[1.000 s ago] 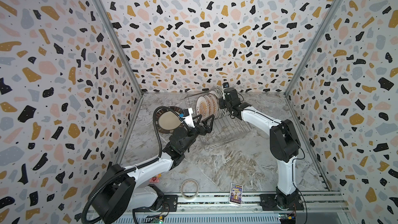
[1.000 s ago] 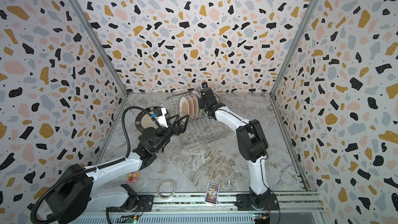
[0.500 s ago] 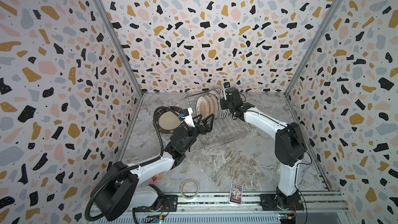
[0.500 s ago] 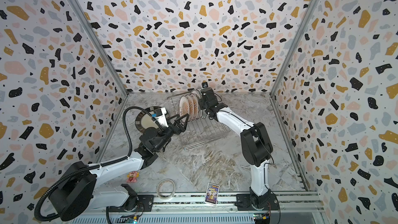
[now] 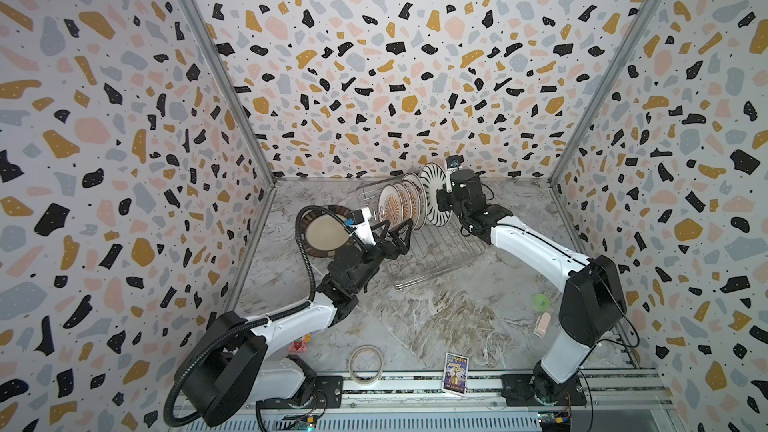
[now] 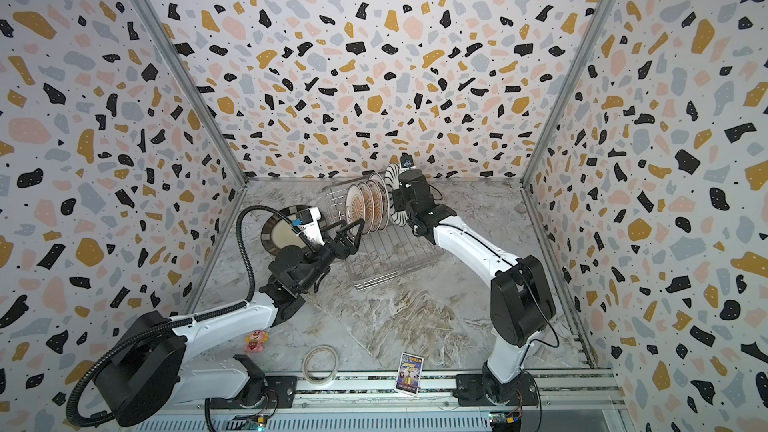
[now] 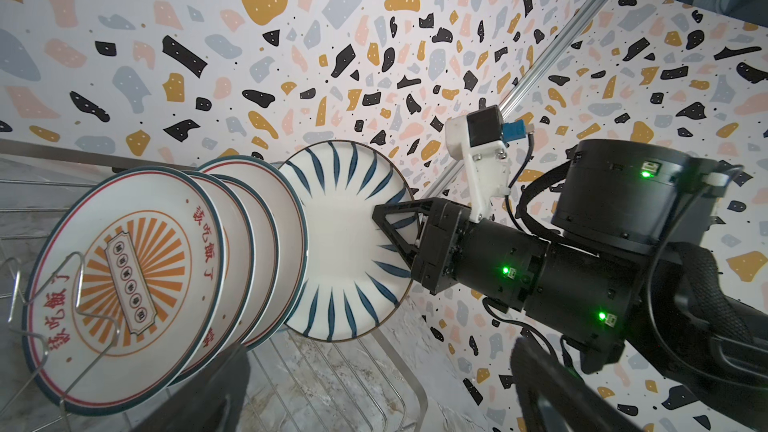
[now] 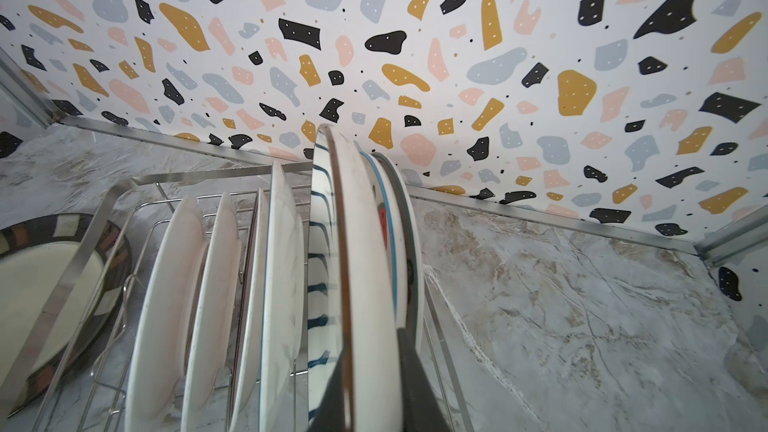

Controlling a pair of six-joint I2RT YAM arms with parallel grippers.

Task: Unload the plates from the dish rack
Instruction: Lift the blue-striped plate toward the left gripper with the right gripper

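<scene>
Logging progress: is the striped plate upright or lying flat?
Upright: the striped plate stands on edge, its rim pinched by the right gripper.

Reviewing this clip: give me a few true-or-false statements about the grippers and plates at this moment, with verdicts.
1. The right gripper is shut on the striped plate's rim. True.
2. The left gripper holds a plate. False: it is open and empty, close to the dish rack.
3. A dark-rimmed plate lies flat on the table beside the dish rack. True.
4. The dish rack is empty. False: sunburst plates stand in it.
</scene>
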